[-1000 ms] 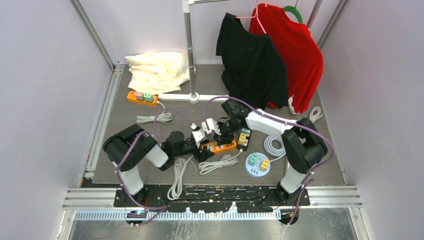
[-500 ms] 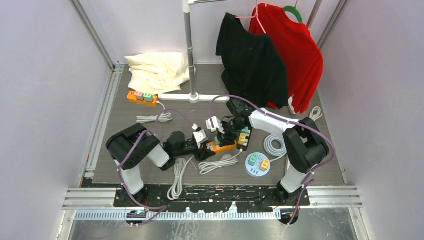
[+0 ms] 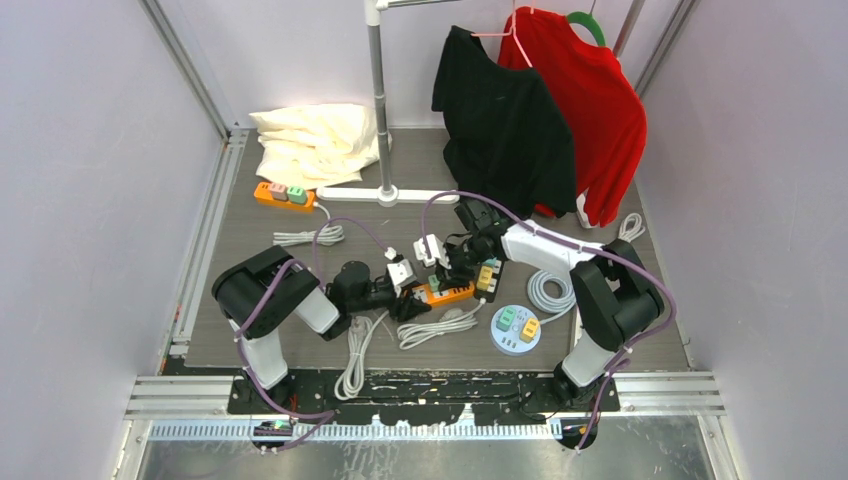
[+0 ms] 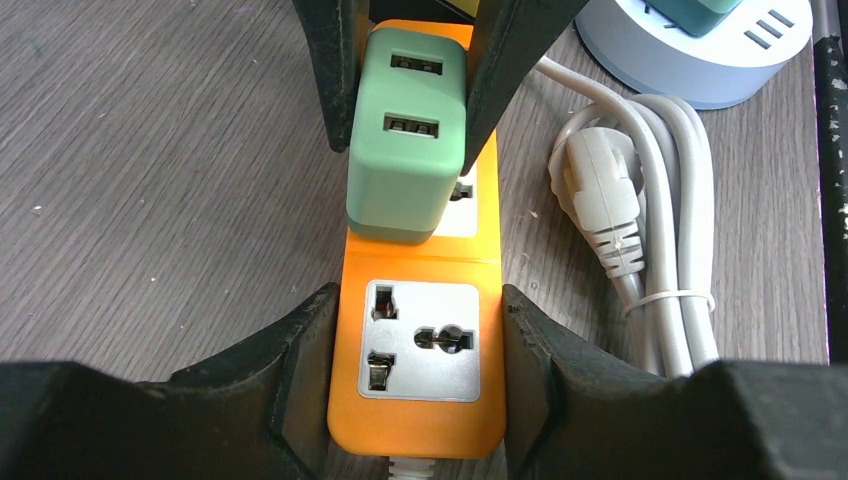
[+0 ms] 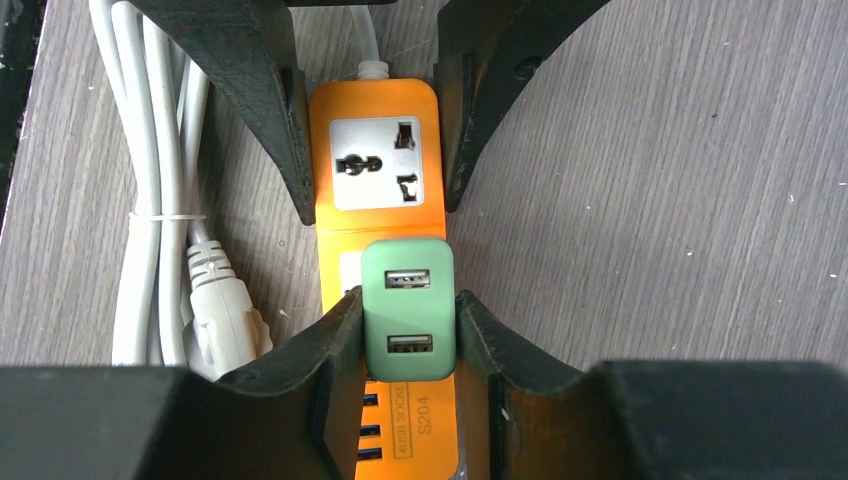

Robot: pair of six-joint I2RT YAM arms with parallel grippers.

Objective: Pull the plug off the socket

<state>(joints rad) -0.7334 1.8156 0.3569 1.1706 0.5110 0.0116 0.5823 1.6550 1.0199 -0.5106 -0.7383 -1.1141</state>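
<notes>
Green plug is stood upright on the middle outlet of the orange power strip, which is laid flat on the worktop between the two arms; right hand is closed narrowly on the plug, one finger pressed to each side; left hand is clamped across the strip at its cable end, fingers set against both orange edges beside the vacant outlet; pin depth cannot be told; white cable bundle is laid just beside the strip.
</notes>
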